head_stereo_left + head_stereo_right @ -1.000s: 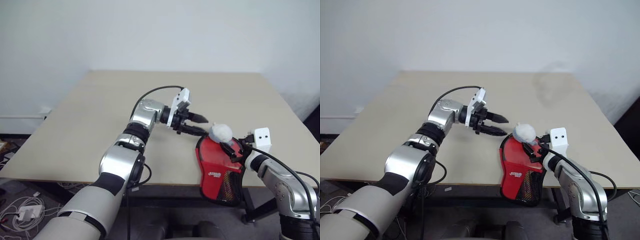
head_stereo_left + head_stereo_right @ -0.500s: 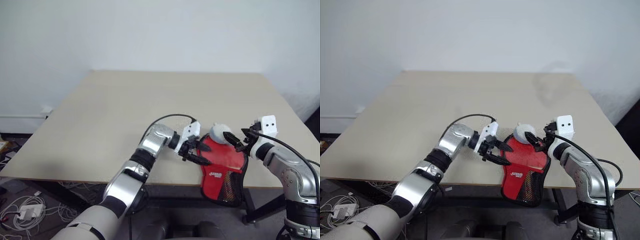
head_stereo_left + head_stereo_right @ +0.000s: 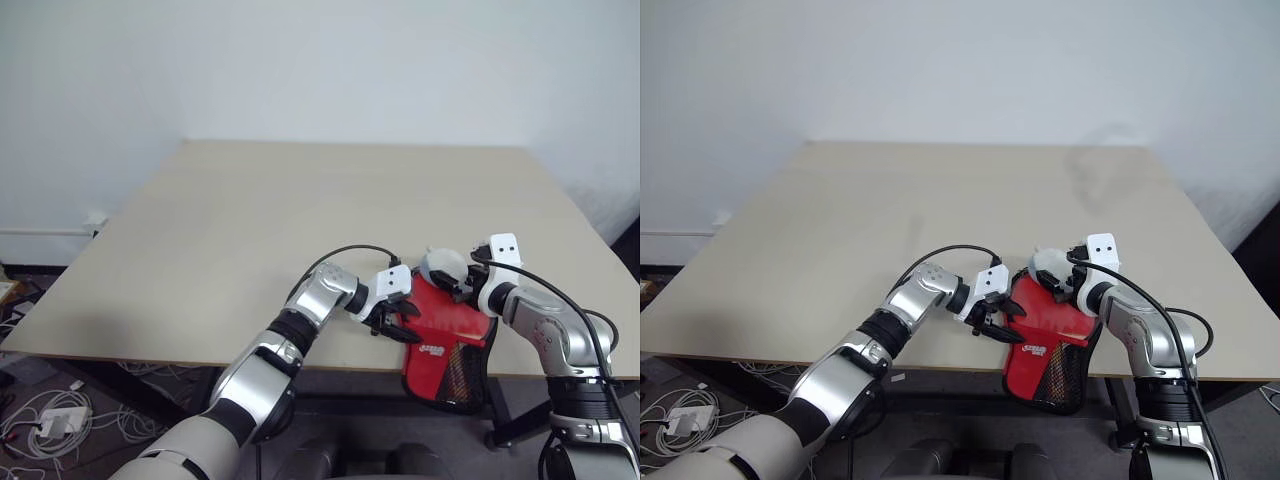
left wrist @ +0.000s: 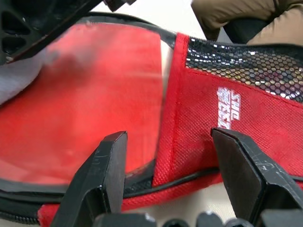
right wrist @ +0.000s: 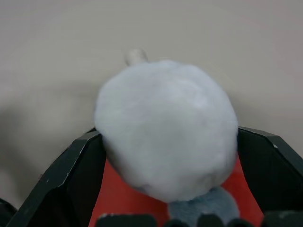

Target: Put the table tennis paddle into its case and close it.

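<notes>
At the table's point(image 3: 250, 220) near edge we find the paddle point(image 4: 80, 94) already inside the case point(image 3: 445, 340). Both grippers stand open: left gripper point(image 3: 397, 322) at the case's rim, right gripper point(image 3: 465, 290) flanking its pompom point(image 5: 165, 130). Zipping remains, we judge.

Your left arm point(image 3: 300, 320) shows silver metal segments joined by black ribbed rings, widening to a pale grey upper shell. A thin black cable point(image 3: 340, 252) loops to the white wrist block point(image 3: 393, 283), which bears two small dark dots. Your right arm point(image 3: 545, 335) matches, with its own white block point(image 3: 500, 248) and black cable.
</notes>
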Action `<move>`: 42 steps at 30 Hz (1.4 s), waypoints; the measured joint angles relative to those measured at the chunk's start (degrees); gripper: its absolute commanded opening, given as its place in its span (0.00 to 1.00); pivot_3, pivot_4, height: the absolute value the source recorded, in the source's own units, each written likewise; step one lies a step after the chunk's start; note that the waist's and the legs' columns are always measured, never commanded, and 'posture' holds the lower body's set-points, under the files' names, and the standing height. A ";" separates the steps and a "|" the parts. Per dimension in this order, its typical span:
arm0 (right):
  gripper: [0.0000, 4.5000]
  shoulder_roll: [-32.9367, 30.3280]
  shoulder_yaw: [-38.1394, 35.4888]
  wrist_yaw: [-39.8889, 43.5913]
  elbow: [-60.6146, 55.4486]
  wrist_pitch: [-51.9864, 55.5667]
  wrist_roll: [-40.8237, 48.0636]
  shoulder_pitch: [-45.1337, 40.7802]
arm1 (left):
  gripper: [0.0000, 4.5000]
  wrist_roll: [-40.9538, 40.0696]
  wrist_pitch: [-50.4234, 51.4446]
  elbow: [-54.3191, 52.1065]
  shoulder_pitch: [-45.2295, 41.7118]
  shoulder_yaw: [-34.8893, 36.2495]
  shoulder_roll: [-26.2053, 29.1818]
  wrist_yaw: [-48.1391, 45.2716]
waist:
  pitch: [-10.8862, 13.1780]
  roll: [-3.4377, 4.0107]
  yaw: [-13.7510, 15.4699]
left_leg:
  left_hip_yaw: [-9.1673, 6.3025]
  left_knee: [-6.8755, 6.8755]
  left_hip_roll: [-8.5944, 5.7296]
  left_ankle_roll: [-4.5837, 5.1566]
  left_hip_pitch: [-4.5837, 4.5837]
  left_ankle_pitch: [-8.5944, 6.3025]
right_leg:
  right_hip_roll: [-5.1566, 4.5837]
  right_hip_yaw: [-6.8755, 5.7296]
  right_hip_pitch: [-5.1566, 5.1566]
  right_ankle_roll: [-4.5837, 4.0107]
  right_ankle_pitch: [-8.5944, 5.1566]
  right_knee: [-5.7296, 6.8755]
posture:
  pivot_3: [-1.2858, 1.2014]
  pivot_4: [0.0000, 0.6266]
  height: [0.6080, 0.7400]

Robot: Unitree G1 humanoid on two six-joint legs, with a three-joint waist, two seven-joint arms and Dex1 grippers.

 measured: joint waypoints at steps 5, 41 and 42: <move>0.65 1.72 -0.67 -2.09 0.27 -2.36 -0.94 -0.08 | 0.66 0.00 1.16 -0.13 0.00 -0.12 0.00 0.59 | 0.00 0.00 -0.03 | -0.01 0.00 0.00 0.00 0.00 0.00 | 0.01 -0.01 0.01 0.00 0.00 0.00 | 0.52 0.00 1.00; 0.00 -9.40 -12.64 -9.13 5.40 -2.23 -1.00 -1.51 | 0.66 0.03 6.73 -2.27 -0.20 -1.60 -0.61 5.47 | -0.13 0.27 0.56 | -0.04 0.04 -0.05 0.06 -0.01 -0.02 | -0.11 -0.01 0.15 -0.04 0.02 -0.07 | 0.52 0.00 1.00; 0.00 -11.09 -13.60 -7.65 2.88 -0.60 -0.04 0.73 | 0.66 0.01 6.73 -2.16 -0.21 -1.60 -0.71 5.55 | -0.13 0.28 0.60 | -0.04 0.06 -0.05 0.08 -0.02 -0.03 | -0.12 -0.01 0.17 -0.03 0.02 -0.08 | 0.52 0.00 1.00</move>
